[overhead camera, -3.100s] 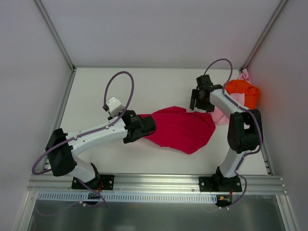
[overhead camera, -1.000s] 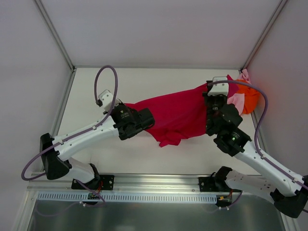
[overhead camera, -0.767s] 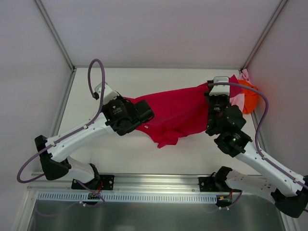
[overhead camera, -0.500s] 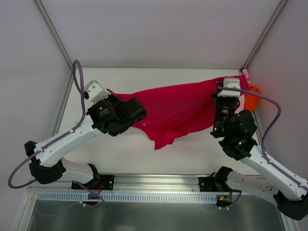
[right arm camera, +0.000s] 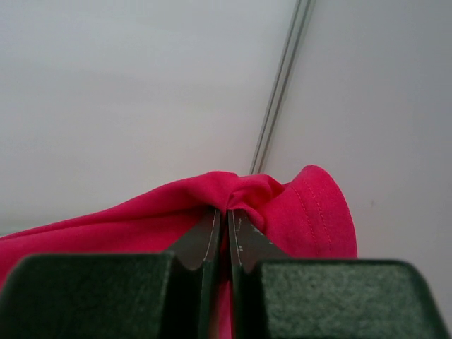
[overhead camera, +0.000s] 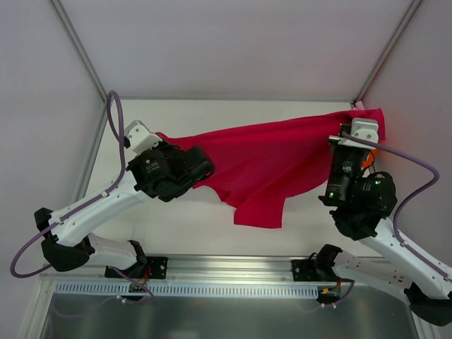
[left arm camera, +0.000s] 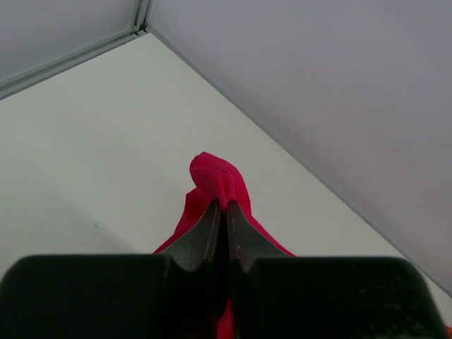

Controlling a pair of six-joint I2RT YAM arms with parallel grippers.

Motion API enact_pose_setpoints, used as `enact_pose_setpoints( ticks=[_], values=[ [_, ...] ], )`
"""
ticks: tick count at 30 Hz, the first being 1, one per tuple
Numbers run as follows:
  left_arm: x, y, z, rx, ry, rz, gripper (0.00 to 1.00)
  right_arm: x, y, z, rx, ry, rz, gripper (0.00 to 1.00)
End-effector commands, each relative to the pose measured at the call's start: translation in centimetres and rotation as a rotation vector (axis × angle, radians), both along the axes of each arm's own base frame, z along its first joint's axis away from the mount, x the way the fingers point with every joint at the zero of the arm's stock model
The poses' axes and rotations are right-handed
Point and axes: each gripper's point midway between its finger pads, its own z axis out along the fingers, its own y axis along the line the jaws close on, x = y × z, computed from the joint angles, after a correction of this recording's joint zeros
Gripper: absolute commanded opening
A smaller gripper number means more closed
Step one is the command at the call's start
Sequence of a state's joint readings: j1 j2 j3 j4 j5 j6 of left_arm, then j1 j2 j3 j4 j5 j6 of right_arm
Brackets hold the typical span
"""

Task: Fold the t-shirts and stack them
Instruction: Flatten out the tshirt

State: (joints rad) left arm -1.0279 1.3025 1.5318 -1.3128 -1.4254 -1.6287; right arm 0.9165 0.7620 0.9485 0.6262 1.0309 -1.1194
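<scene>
No text, label, brand, number or sign can be read in any view.

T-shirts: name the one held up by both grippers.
The crimson t-shirt, stretched between the left gripper and right gripper; the orange t-shirt and pale pink t-shirt barely show, far right.

- A white table is enclosed by plain pale grey panels: a back wall, a left wall and a right wall.
- The rear corners are marked by slanted metal posts.
- An aluminium rail is fixed along the near edge.
- Soft, even light is cast throughout.
</scene>
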Motion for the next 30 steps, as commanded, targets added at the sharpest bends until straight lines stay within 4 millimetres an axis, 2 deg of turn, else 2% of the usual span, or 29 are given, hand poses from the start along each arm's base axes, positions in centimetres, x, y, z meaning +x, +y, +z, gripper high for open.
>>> enact_pose_setpoints(
  ticks=[1,5,8,10,12,18,20,22,23,24,25,26,28,29,30],
  values=[
    [-1.3,4.1,1.8,0.232,-0.023,0.051,0.0,-3.2,-5.4,3.4,0.195,-0.13,-0.122,0.01],
    [-1.4,4.2,1.7,0.225,-0.026,0.051,0.0,-4.2,-6.6,3.6,0.218,-0.154,-0.123,0.01],
    [-1.5,4.4,2.5,0.202,-0.039,0.053,0.0,-4.3,-6.3,3.4,0.228,-0.163,-0.072,0.01],
    [-1.6,4.5,2.7,0.21,-0.037,0.053,0.0,-4.4,-5.9,4.1,0.219,-0.163,-0.017,0.01],
    [-1.6,4.6,2.5,0.214,-0.034,0.054,0.0,-3.4,-4.4,3.7,0.173,-0.115,0.015,0.01],
    [-1.9,5.3,1.7,0.178,-0.055,0.062,0.0,-2.6,-3.3,3.2,0.167,-0.106,0.019,0.01],
    [-2.0,5.5,1.5,0.16,-0.063,0.067,0.0,-2.2,-2.8,2.6,0.153,-0.088,0.02,0.01],
    [-2.0,5.7,1.2,0.171,-0.059,0.072,0.0,-1.5,-1.6,0.8,0.078,-0.004,0.051,0.01],
    [-1.9,5.6,1.1,0.166,-0.06,0.073,0.0,-1.5,-1.0,1.0,0.097,-0.002,0.093,0.05],
    [-1.8,5.5,1.1,0.17,-0.057,0.073,0.0,-1.3,-0.7,0.5,0.065,0.03,0.102,0.24],
    [-1.8,5.5,1.1,0.163,-0.061,0.073,0.0,-1.2,-0.6,0.5,0.07,0.028,0.105,0.24],
    [-1.8,5.5,1.1,0.166,-0.06,0.073,0.0,-1.2,-0.8,0.6,0.069,0.027,0.091,0.47],
    [-1.8,5.5,1.1,0.163,-0.061,0.073,0.0,-1.3,-0.9,1.0,0.079,0.021,0.089,0.5],
    [-1.9,5.7,1.1,0.167,-0.061,0.075,0.0,-1.4,-0.9,1.4,0.084,0.014,0.09,0.54],
    [-1.9,5.7,1.1,0.165,-0.06,0.075,0.0,-1.4,-1.0,1.6,0.085,0.012,0.088,0.62]
  ],
)
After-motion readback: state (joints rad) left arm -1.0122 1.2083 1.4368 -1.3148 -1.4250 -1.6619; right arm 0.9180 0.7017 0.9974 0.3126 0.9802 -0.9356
